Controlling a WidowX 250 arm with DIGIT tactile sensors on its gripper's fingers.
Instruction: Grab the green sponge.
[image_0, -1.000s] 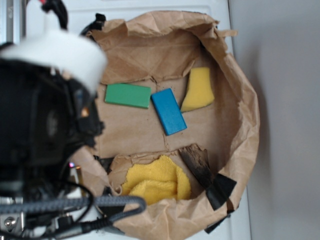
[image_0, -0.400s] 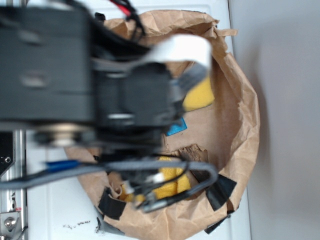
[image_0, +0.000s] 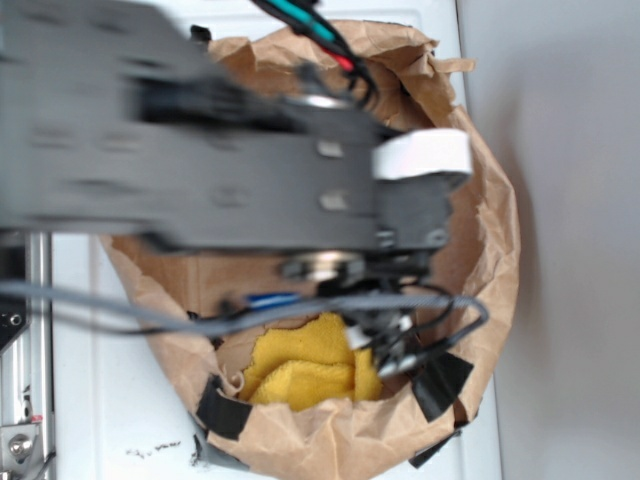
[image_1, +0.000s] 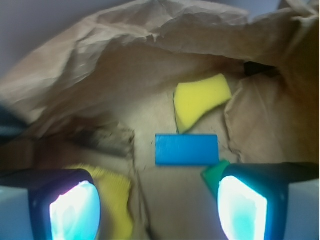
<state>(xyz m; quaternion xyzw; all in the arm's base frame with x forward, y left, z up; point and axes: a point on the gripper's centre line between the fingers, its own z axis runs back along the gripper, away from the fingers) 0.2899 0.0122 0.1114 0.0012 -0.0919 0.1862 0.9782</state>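
Note:
In the wrist view only a corner of the green sponge (image_1: 212, 174) shows, poking out from behind my right finger (image_1: 240, 210). The blue block (image_1: 186, 149) lies just beyond it at centre. My gripper (image_1: 157, 210) is open and empty above the bag floor, with the left finger (image_1: 75, 210) over the yellow cloth (image_1: 117, 200). In the exterior view my arm (image_0: 250, 190) covers the green sponge and the blue block; the jaws are hidden there.
A yellow sponge (image_1: 200, 100) lies beyond the blue block. Everything sits in an opened brown paper bag (image_0: 490, 250) with raised crumpled walls. The yellow cloth (image_0: 305, 365) lies at the near side. Black tape (image_0: 440, 385) holds the bag's edge. Cables (image_0: 300, 305) hang from the arm.
My arm has swung from the left edge rightward over the bag, covering the green sponge, blue block and yellow sponge in the exterior view.

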